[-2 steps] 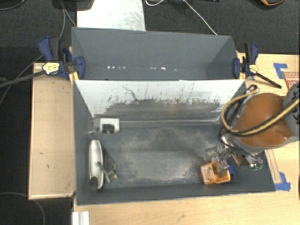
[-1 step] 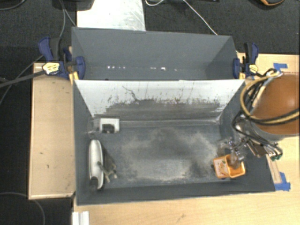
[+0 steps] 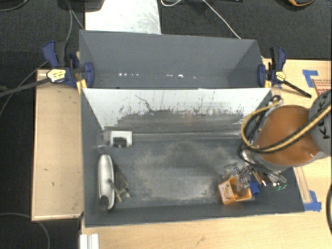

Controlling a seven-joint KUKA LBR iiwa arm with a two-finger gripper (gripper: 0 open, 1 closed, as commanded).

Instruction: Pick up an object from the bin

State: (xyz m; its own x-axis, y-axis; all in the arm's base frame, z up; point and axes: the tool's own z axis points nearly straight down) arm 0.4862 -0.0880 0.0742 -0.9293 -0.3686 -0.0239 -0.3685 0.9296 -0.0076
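I see the jaws over a small orange packet (image 3: 231,192) in the bin's (image 3: 171,167) lower-right corner, can't tell if they're pinching

Silver tool (image 3: 106,180) btm-left, small white box (image 3: 120,138) above it.

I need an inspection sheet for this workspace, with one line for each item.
Surface: grey bin floor, scuffed and scratched.
Job's things: orange packet at lower right, under the gripper.
Clutter: long silver tool along the left wall; small white block at upper left.
Grippers: gripper low over the orange packet, contact unclear.
Cables: black and yellow cables looped at the wrist.
Surroundings: dark floor with loose wires.
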